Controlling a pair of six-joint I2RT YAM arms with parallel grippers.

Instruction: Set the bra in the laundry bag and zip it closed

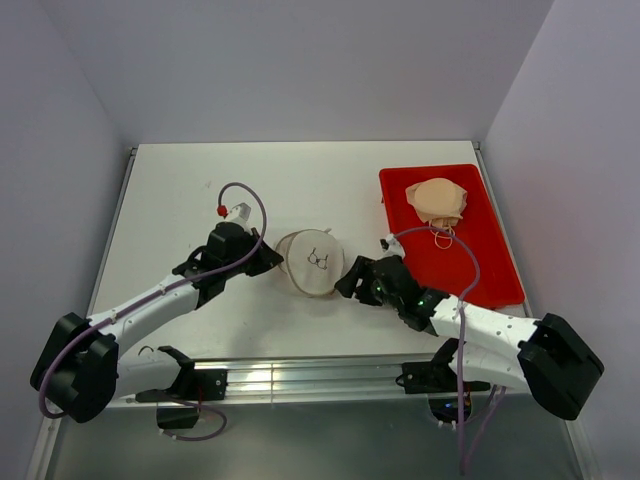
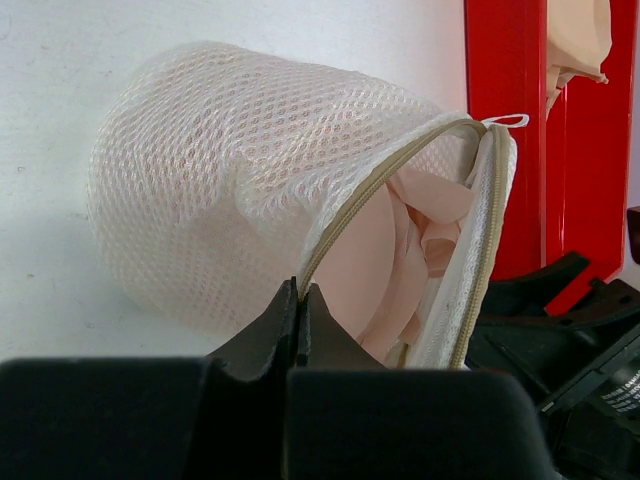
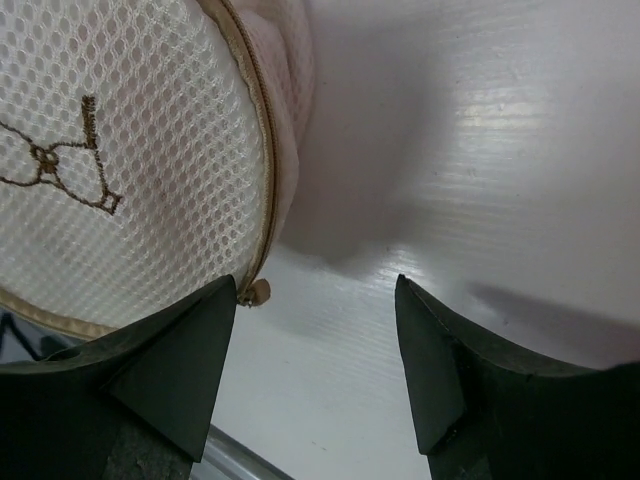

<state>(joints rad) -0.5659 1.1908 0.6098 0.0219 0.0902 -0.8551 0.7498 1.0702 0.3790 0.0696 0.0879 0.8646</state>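
Both arms (image 1: 160,295) (image 1: 480,322) low, jaws either side of the laundry bag (image 1: 310,262)

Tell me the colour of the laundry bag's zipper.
Beige-tan zipper on the white laundry bag; clearest in left wrist view.

Centre frame I see the white mesh laundry bag (image 1: 310,262) on its side, part unzipped, pale pink bra (image 2: 400,250) inside.

Top external view high above the near edge, looking down on the whole worktop (image 1: 160,190), left wrist view low, close beside the laundry bag (image 2: 200,170), right wrist view nearer, facing its round face, bag shared by all three.
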